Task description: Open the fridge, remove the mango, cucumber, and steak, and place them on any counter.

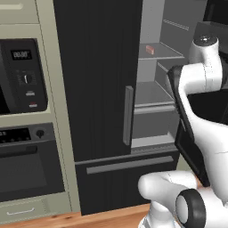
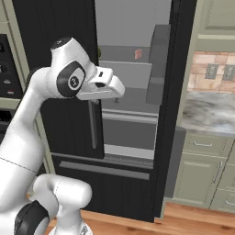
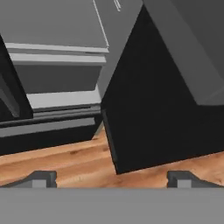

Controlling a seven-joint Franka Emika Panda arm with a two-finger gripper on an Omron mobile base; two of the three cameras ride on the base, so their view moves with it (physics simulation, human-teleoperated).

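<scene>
Down low in our hand view, our two-finger gripper [image 3: 112, 178] sits spread wide, holding nothing, over wood floor [image 3: 74, 159]. Tall black two-door fridge [image 1: 95, 80] has its right door open; small reddish item [image 1: 150, 50] upper shelf, can't tell what.

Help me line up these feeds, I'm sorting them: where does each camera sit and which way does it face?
Left base view: behind the arm on its left, facing the tall black two-door fridge with its right door open; the white arm rises at lower right.
Right base view: behind on the right, facing the light grey shelved interior and the grey-white marbled counter; the arm rises at lower left.
Hand view: on the hand, facing down at the wooden floor and the open black door; the open tool shows.
Both base views share a small reddish item on a shelf.
</scene>
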